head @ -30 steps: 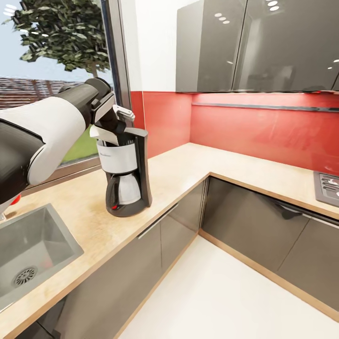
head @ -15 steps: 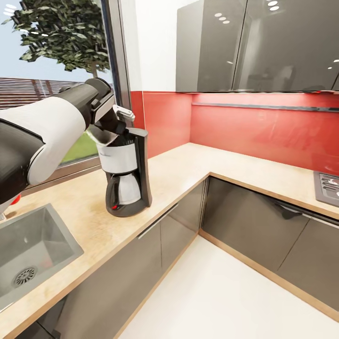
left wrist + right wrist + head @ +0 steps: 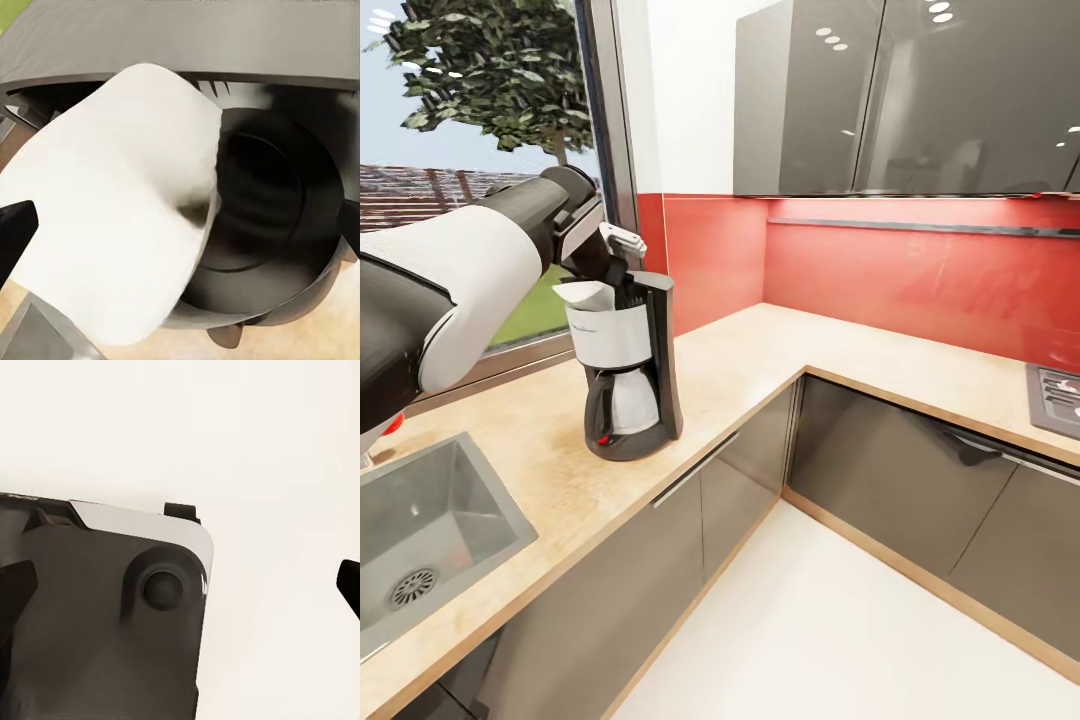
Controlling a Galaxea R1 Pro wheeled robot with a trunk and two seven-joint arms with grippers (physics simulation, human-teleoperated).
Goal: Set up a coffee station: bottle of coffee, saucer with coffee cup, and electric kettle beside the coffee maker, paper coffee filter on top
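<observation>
The left gripper (image 3: 612,262) hangs directly over the top of the tall black drip coffee maker (image 3: 628,375). In the left wrist view its two dark fingertips (image 3: 15,232) sit far apart at opposite borders of the picture, spread wide and gripping nothing. Between them lies the thin white paper coffee filter (image 3: 120,225), a curved sheet resting tilted over one side of the machine's round black basket opening (image 3: 270,217) and leaving the other side uncovered. In the head view the filter (image 3: 586,293) shows as a small white cone at the top of the pale grey-white basket, just below the gripper.

The coffee maker stands on the long light beige wood-look kitchen countertop (image 3: 760,365), near its front edge, between the sunken grey steel sink (image 3: 430,520) and the inner corner of the counter.

The right gripper's dark fingertips (image 3: 16,592) appear spread wide apart and empty, above a dark glossy part of the robot's body (image 3: 112,630) and pale floor.
</observation>
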